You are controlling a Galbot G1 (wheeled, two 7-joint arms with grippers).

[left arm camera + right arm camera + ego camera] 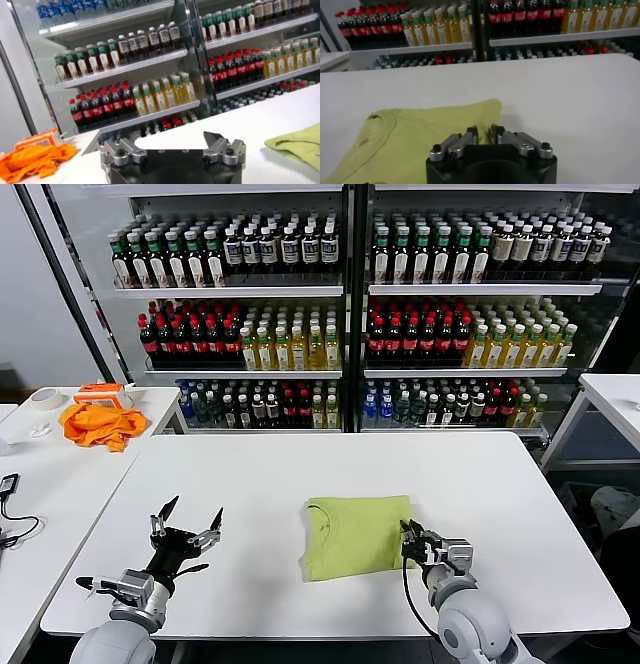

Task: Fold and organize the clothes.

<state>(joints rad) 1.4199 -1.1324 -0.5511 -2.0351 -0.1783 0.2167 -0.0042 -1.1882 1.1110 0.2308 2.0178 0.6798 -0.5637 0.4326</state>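
The light yellow-green T-shirt (355, 534) lies folded into a rough rectangle on the white table (300, 474), neck opening toward the left side. My right gripper (410, 532) is at the shirt's right edge, a little above the table. In the right wrist view its fingers (483, 131) stand close together, just opening. My left gripper (195, 509) hovers over the front left of the table, open and empty, well left of the shirt. In the left wrist view (165, 145) the shirt (300, 145) shows at the right edge.
A bright orange cloth (100, 424) and a tape roll (44, 397) lie on the side table at the left. A cable (12, 489) lies on that table's near part. Shelves of bottles (340, 334) stand behind the table. Another white table (615, 399) is at the right.
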